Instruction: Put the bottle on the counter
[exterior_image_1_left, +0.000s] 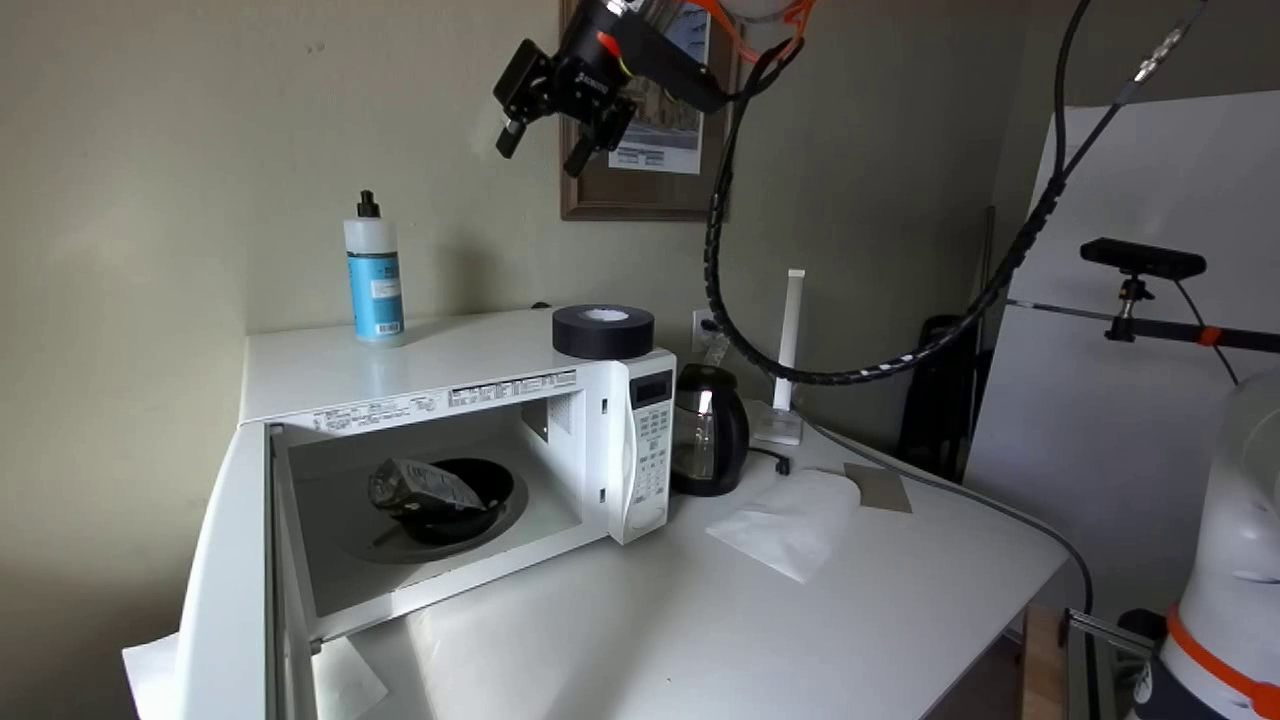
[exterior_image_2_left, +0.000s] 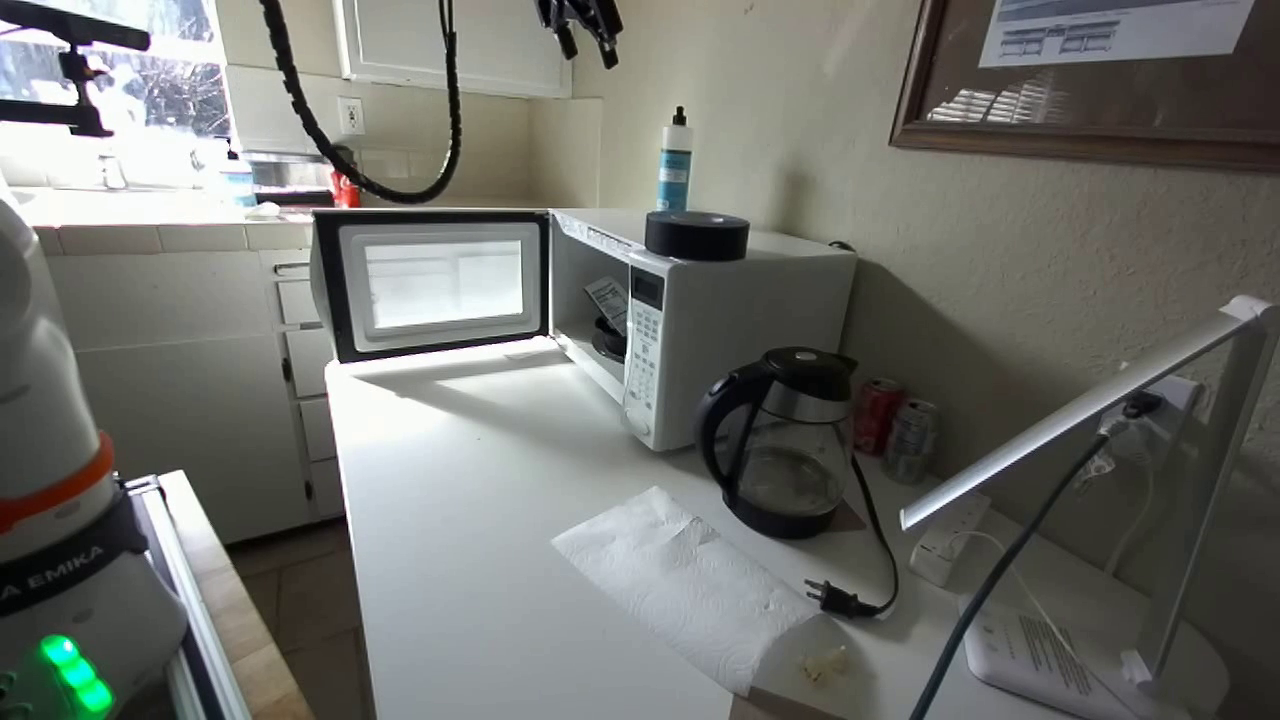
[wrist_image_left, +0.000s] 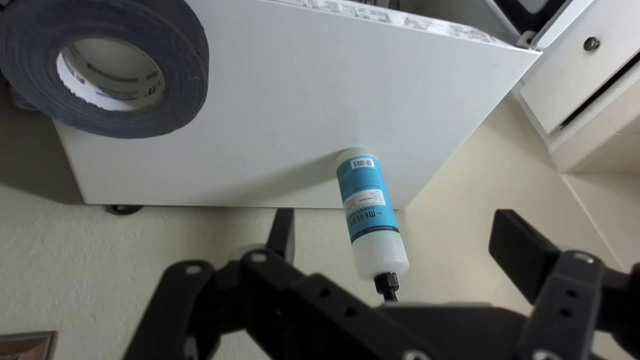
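Observation:
The bottle (exterior_image_1_left: 376, 295) has a clear-white upper part, a blue label with a pale patch and a black cap. It stands upright on top of the white microwave in both exterior views (exterior_image_2_left: 674, 172). In the wrist view the bottle (wrist_image_left: 370, 205) shows between the finger lines, its cap tip partly hidden by the gripper body. My gripper (exterior_image_1_left: 541, 152) is open and empty, in the air above and to the side of the bottle, apart from it. It also shows at the top of an exterior view (exterior_image_2_left: 589, 52) and in the wrist view (wrist_image_left: 393, 215). The white counter (exterior_image_2_left: 450, 520) lies below the microwave (exterior_image_1_left: 640, 625).
The microwave (exterior_image_2_left: 760, 320) has its door (exterior_image_2_left: 330, 290) swung open, with a black bowl (exterior_image_1_left: 490, 485) and packet (exterior_image_1_left: 420, 487) inside. Black tape (exterior_image_1_left: 603, 335) lies on top. A glass carafe (exterior_image_2_left: 790, 450), paper towel (exterior_image_2_left: 690, 590) and lamp (exterior_image_2_left: 1200, 480) stand or lie on the counter. A picture frame (exterior_image_1_left: 640, 205) hangs behind.

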